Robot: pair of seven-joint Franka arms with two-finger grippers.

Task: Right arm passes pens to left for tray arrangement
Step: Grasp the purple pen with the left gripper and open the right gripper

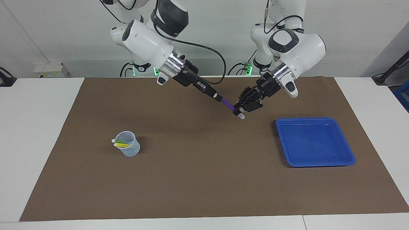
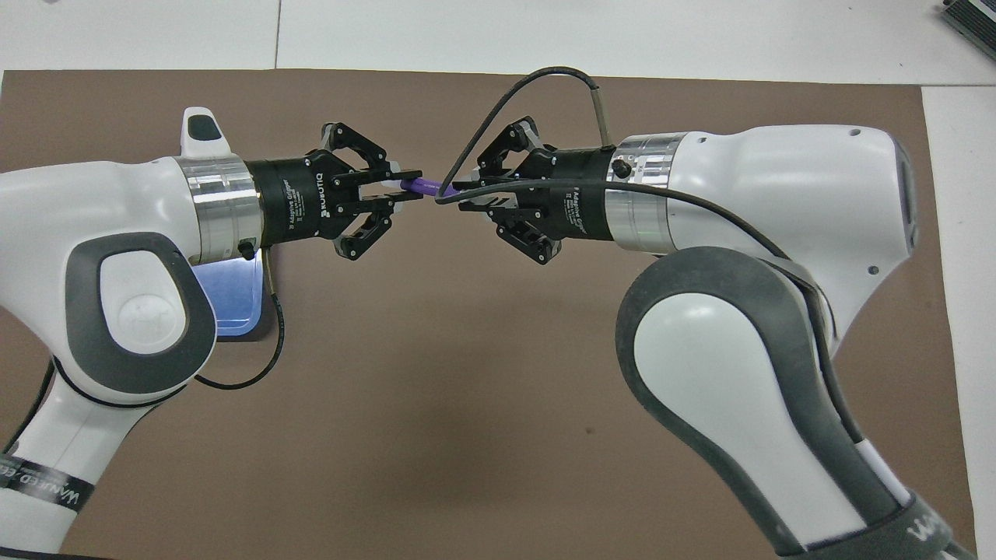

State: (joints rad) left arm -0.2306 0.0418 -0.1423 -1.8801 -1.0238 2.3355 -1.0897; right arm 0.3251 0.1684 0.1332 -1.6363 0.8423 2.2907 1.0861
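Note:
The purple pen (image 1: 227, 103) hangs in the air over the brown mat, held at both ends. My right gripper (image 1: 218, 97) is shut on its upper end. My left gripper (image 1: 239, 111) is shut on the lower part, and the white cap (image 1: 242, 117) pokes out below its fingers. In the overhead view a short purple stretch of that pen (image 2: 426, 185) shows between the left gripper (image 2: 408, 187) and the right gripper (image 2: 459, 191). The green pen (image 1: 119, 141) and yellow pen (image 1: 123, 145) stand in a clear cup (image 1: 130, 150). The blue tray (image 1: 314, 143) holds nothing.
The tray lies toward the left arm's end of the mat, and only its corner (image 2: 233, 299) shows under the left arm in the overhead view. The cup stands toward the right arm's end. A brown mat (image 1: 204, 179) covers the table.

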